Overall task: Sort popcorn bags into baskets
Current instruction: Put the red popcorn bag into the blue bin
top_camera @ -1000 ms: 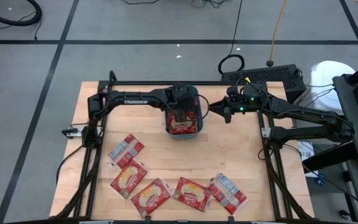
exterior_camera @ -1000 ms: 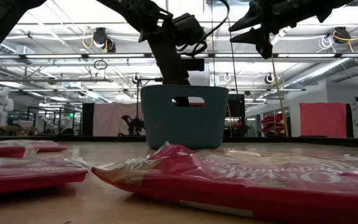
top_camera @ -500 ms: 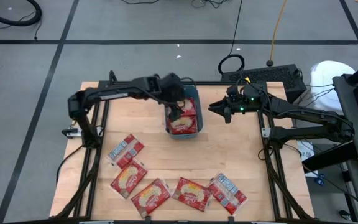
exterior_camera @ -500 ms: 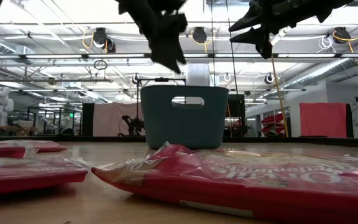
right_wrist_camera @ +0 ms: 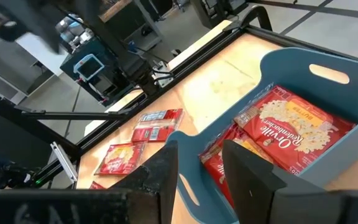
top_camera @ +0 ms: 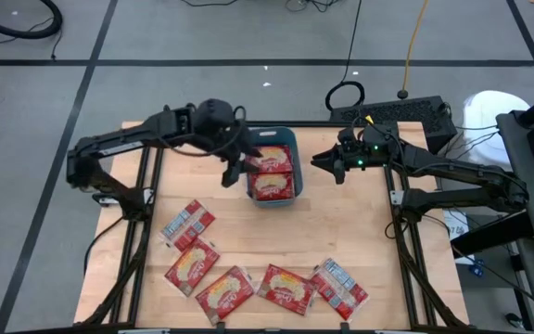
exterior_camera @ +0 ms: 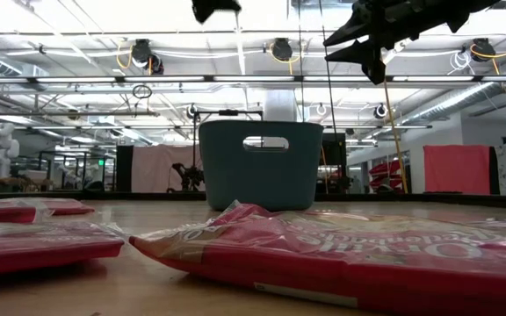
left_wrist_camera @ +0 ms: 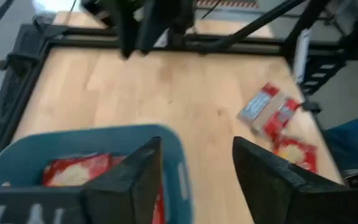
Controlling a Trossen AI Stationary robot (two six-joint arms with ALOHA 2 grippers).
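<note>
Fingers of the left gripper [left_wrist_camera: 194, 177] stand apart and empty just beside the teal basket [top_camera: 288, 192]; the right gripper [right_wrist_camera: 199, 163] hovers near the basket's other side, narrowly parted, holding nothing. Several popcorn bags lie in the basket, five [top_camera: 192, 269] remain on the counter [top_camera: 248, 232] well away. Choose one lying alone, descend squarely over it.
</note>
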